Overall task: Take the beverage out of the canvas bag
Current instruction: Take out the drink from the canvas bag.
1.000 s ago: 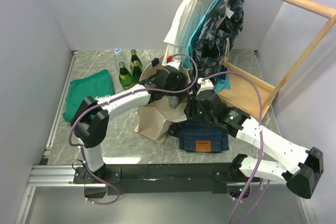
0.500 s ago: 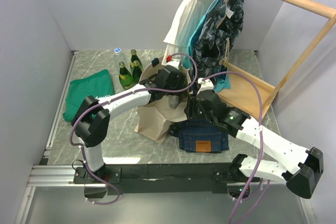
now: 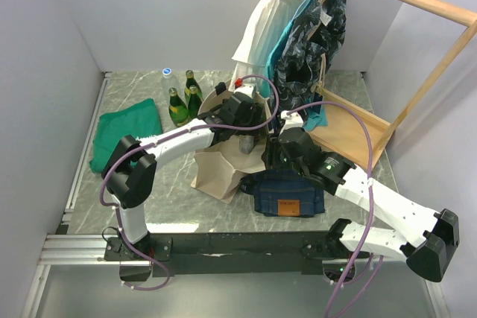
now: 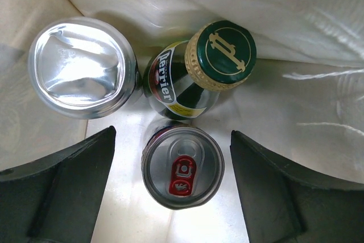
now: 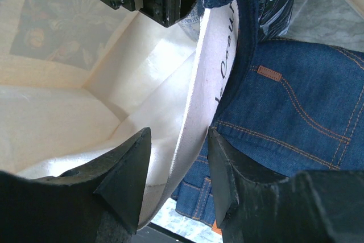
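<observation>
The left claw (image 4: 172, 136) hangs inside the canvas bag (image 4: 296, 21) with its 2 dark, matte fingers spread wide, touching nothing. Between them stands the red-tab can (image 4: 182, 169), round, with a brushed silver lid. Just beyond it, touching or nearly so, rises a Perrier bottle (image 4: 222, 55) of green glass with a ribbed gold collar and green cap. To its left stands a second can (image 4: 82, 66) with a crumpled, shiny top. The bag's lining is pale, glossy and creased; its floor is mostly hidden.

The right claw (image 5: 179, 135) has its 2 fingers apart on either side of the bag's side wall, whose thick cream edge runs up between them. Whether they press it cannot be told. Folded blue jeans (image 5: 296, 112) with orange stitching lie beside the bag on the grey marbled tabletop (image 3: 134, 87). Only the left arm reaches over the bag's mouth from above.
</observation>
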